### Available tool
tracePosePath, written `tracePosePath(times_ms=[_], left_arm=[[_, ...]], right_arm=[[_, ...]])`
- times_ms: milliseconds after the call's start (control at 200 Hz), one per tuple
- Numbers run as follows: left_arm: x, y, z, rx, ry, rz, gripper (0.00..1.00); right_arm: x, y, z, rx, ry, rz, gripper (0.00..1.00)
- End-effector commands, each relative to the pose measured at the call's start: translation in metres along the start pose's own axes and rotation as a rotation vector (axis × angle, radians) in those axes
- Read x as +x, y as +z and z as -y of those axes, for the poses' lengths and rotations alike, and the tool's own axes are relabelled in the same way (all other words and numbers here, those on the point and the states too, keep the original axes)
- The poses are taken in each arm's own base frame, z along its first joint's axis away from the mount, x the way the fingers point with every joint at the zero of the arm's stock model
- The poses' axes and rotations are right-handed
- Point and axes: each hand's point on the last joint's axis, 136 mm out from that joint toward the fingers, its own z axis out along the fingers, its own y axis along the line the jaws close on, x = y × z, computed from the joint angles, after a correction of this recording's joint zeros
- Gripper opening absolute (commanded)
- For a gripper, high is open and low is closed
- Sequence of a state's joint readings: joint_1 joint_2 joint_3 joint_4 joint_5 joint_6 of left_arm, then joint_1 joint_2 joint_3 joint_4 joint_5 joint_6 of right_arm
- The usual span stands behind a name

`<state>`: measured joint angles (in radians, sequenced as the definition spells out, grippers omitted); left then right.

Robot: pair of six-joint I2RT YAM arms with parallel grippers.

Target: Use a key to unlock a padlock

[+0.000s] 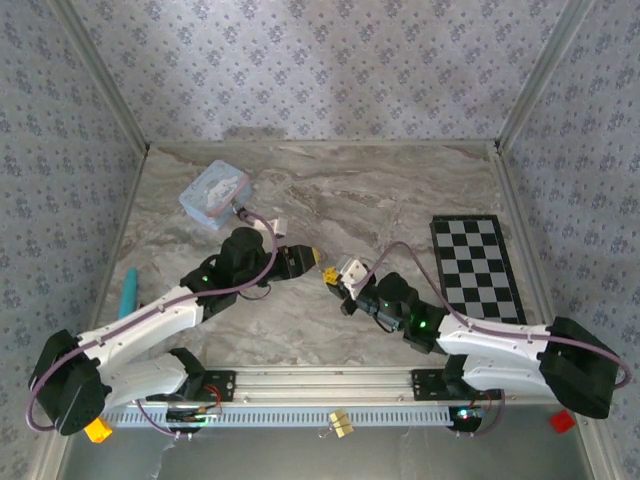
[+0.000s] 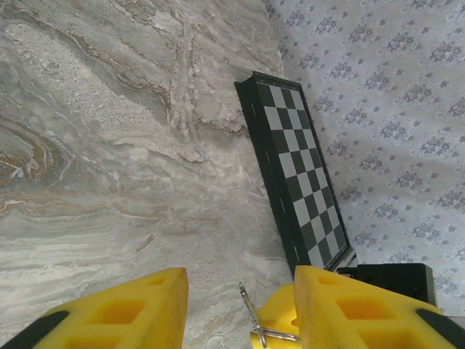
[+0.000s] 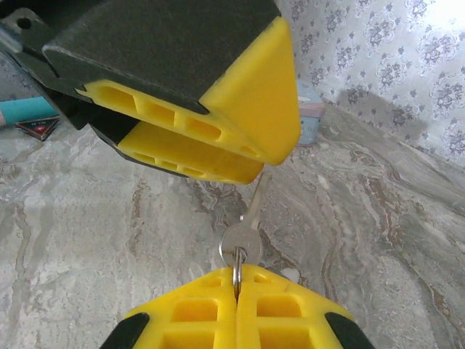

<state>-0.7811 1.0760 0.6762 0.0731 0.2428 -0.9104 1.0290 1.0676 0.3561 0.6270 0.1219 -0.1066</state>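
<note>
Top view: the left gripper (image 1: 314, 259) and the right gripper (image 1: 330, 274) are meeting tip to tip near the middle of the table (image 1: 400, 190). A pale blue tin (image 1: 214, 195) is lying toward eleven o'clock, a chessboard (image 1: 478, 268) at three o'clock, and a small brass lock (image 1: 341, 422) is sitting on the front rail at six o'clock. The padlock is lying there on the rail, well away from where the tips meet.

Left wrist view: the left fingers (image 2: 123, 313) are standing partly apart. The key ring (image 2: 251, 313) is hanging edge-on in the gap at six o'clock and seems to be touching neither pad. The right gripper's yellow tip is sitting just beside it.

Right wrist view: the right gripper (image 3: 236, 291) is pressing its fingers fully together on the key ring (image 3: 236, 267). The key (image 3: 240, 242) is hanging just above them at twelve o'clock. Its blade is running up toward one o'clock and reaching the underside of the left gripper (image 3: 263, 161).

Judging by this, the key is being presented to the left fingers, and the turn in the lock is not yet begun. The next move is calling for a square clamp on the flat of the key without twisting it on its ring. After that, the blade needs lining up with the padlock's keyhole.
</note>
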Motion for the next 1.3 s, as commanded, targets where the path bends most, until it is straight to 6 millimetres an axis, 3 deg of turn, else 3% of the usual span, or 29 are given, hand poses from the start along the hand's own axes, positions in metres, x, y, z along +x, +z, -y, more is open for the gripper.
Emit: tracePosePath(times_ms=[0,480,1069,1294], left_arm=[[-0.008,0.001,0.015,0.029,0.000,0.011,0.38],[-0.005,0.008,0.011,0.016,-0.025,-0.006,0.20],[-0.005,0.012,0.010,0.023,-0.065,-0.009,0.12],[-0.005,0.013,0.004,-0.001,-0.085,0.000,0.04]], right_arm=[[-0.020,0.003,0.004,0.032,-0.020,0.063,0.00],[-0.017,0.010,0.004,0.055,-0.037,0.052,0.00],[-0.017,0.018,0.004,0.068,-0.041,0.055,0.00],[-0.016,0.018,0.007,0.085,-0.044,0.049,0.00]])
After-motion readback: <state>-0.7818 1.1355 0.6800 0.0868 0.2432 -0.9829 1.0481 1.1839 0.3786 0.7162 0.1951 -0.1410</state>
